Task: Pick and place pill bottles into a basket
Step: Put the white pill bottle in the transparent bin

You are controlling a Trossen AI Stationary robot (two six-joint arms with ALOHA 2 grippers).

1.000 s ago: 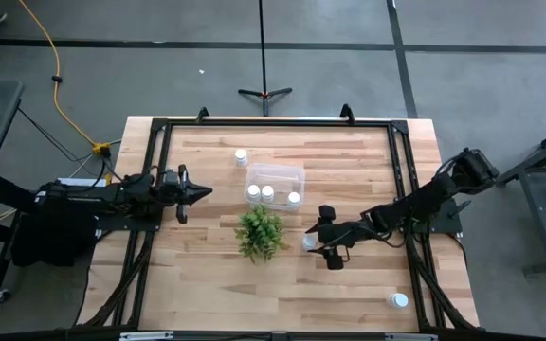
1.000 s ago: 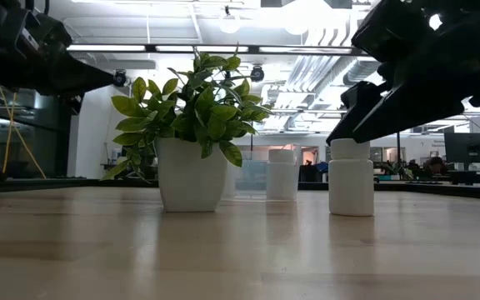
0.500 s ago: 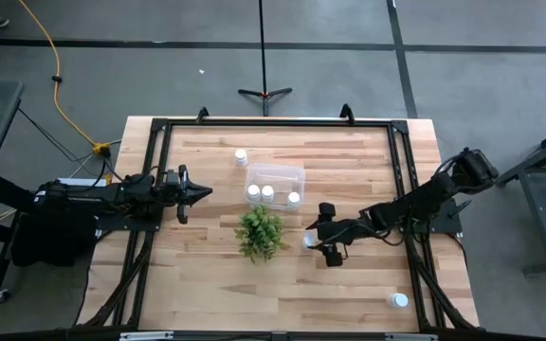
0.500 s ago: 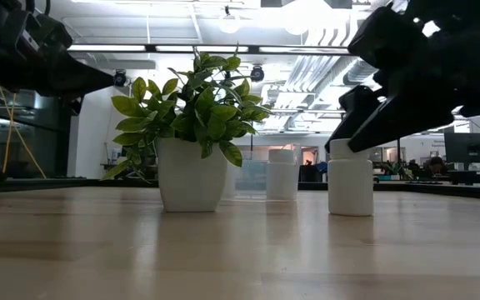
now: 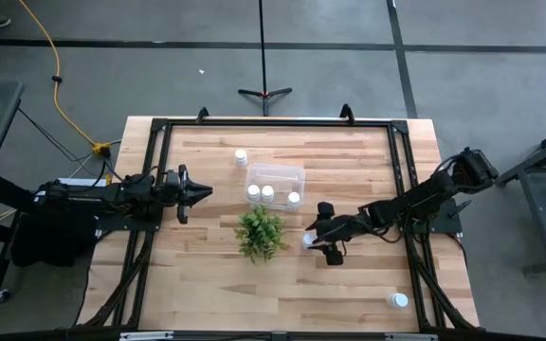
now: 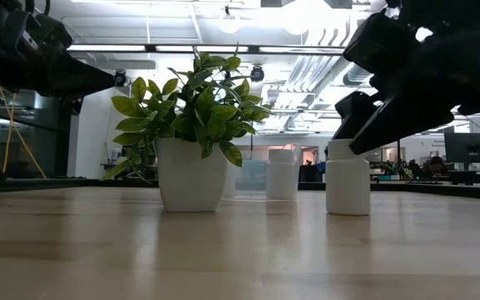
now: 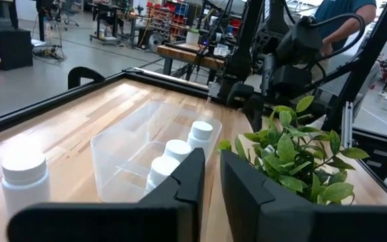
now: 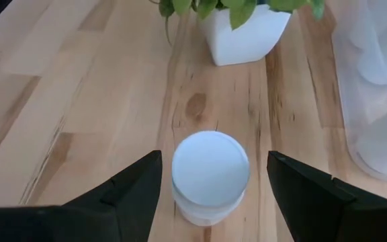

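A white pill bottle stands upright on the table, to the right of the plant. My right gripper is open and slants down over it. Its two fingers stand on either side of the bottle's cap, with bare wood showing on both sides. The clear basket stands on the table and holds three pill bottles. Another bottle stands beyond it, and one stands at the near right. My left gripper waits level at the table's left, its fingers a narrow slit apart.
A green plant in a white pot stands between the basket and the near edge, just left of the bottle under my right gripper. A dark frame runs along the table's edges. A person shows beyond the table.
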